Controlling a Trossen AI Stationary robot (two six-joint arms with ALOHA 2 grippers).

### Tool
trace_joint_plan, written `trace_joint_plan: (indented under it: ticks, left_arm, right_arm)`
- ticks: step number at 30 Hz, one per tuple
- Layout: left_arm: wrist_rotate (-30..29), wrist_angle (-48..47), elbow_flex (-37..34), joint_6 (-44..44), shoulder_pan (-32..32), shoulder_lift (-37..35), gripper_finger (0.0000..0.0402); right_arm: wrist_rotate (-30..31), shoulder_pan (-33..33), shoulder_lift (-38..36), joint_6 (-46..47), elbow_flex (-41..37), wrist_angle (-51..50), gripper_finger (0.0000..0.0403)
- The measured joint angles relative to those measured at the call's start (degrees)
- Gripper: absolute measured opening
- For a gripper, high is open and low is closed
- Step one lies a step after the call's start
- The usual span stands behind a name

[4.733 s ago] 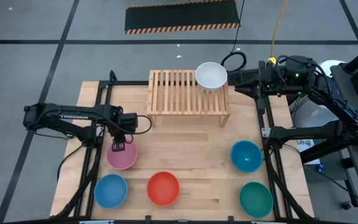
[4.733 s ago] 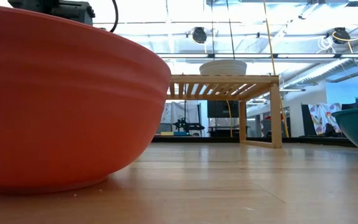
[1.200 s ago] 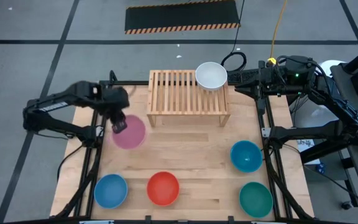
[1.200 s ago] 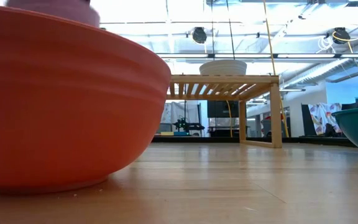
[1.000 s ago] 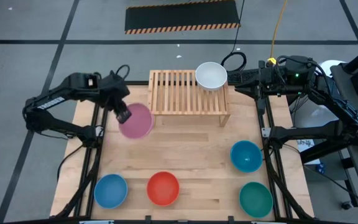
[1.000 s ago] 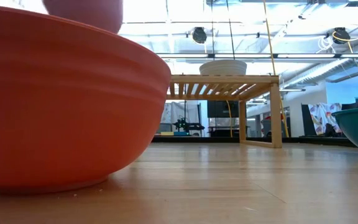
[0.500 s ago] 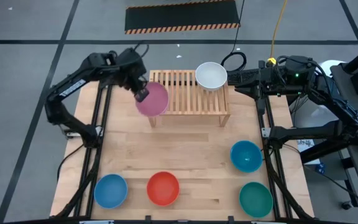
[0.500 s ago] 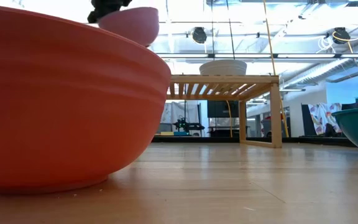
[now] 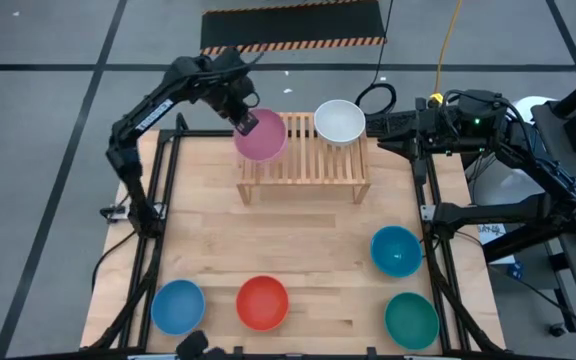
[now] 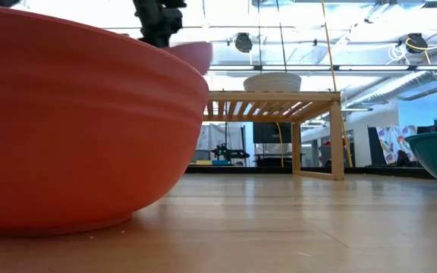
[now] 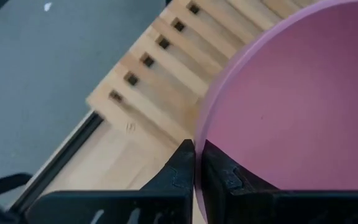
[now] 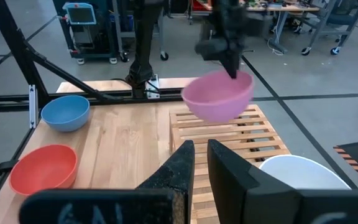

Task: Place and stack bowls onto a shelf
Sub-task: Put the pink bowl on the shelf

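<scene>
Above the shelf (image 9: 303, 160), left fingers (image 11: 182, 168) pinch the empty pink bowl's (image 9: 261, 137) rim; white bowl (image 9: 339, 122) sits empty.

A legible brand label is found in the current high view. A black-and-orange diagonally striped hazard mat (image 9: 293, 30) is seen on the grey floor beyond the tabletop in the high view, but no lettering is carried on it. The marking on the dark left arm reads TROSSEN.
</scene>
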Motion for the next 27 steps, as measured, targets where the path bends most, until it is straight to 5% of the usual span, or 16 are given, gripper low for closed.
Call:
trace_joint_plan:
  ticks: [11, 27]
  left_arm:
    - [1.22, -2.04, 7.2, 2.16, 3.43, 6.19, 0.001]
    - [1.86, -0.38, 7.16, 3.45, 5.7, 10.59, 0.001]
  right_arm:
    - [-0.01, 0.0, 0.02, 0.0, 0.0, 0.06, 0.0041]
    - [-0.03, 0.0, 0.02, 0.0, 0.0, 0.1, 0.0041]
